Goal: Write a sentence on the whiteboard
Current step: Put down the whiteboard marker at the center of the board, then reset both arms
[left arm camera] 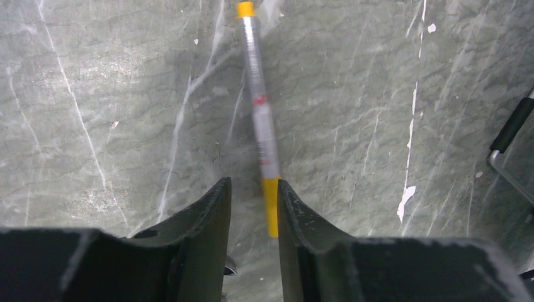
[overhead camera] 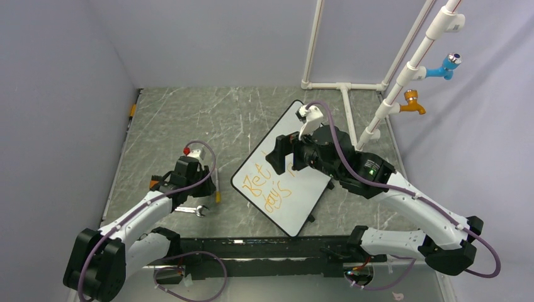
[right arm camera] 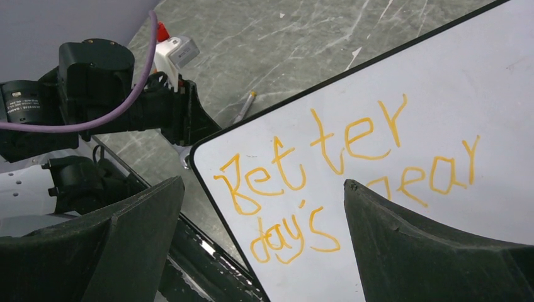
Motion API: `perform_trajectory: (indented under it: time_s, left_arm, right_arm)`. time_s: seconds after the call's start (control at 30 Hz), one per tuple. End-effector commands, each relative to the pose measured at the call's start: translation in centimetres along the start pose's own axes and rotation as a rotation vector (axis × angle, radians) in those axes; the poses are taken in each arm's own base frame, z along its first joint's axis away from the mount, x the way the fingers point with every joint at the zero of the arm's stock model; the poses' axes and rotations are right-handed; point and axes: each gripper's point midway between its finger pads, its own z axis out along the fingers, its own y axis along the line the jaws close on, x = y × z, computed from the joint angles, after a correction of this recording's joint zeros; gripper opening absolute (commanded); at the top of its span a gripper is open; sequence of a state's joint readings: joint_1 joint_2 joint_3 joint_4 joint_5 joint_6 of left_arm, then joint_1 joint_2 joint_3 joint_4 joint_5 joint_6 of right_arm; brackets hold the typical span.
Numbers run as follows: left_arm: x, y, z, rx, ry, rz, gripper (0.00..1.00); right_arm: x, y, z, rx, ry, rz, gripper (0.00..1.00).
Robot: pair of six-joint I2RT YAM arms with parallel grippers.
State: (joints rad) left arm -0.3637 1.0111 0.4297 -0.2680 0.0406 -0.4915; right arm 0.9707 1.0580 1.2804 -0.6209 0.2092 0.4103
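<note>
At the whiteboard's (overhead camera: 305,198) nine o'clock, the left gripper (left arm camera: 254,201) is held released, astride a marker (left arm camera: 261,119) lying on the table (left arm camera: 94,94). The board is laid flat at centre, and the sentence (right arm camera: 362,141) "Better days near" is written on it. Over its middle, the right gripper (right arm camera: 262,182) is spread wide.

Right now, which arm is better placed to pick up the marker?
Left. The left gripper, open, sits over the yellow end of the marker; the right gripper is open above the whiteboard.
</note>
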Motion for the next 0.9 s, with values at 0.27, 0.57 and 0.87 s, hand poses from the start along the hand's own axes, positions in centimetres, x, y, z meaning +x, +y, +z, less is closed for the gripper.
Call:
perform_trajectory:
  time_s: [0.27,0.57,0.87]
  left_arm:
    - [-3.0,-1.1,-2.0,0.031,-0.101,0.027,0.58]
    - [-8.7,-3.5,-9.3,0.070,-0.261,0.116,0.99]
    - [-13.5,-5.2,-16.1,0.112,-0.488,0.243,0.99]
  right_arm:
    - [-0.3,-0.9,-1.0,0.023,-0.036,-0.012,1.00]
    - [-1.0,-1.1,-1.7,0.008,-0.107,-0.014,1.00]
    - [-1.4,-1.9,-3.0,0.010,-0.200,0.007,1.00]
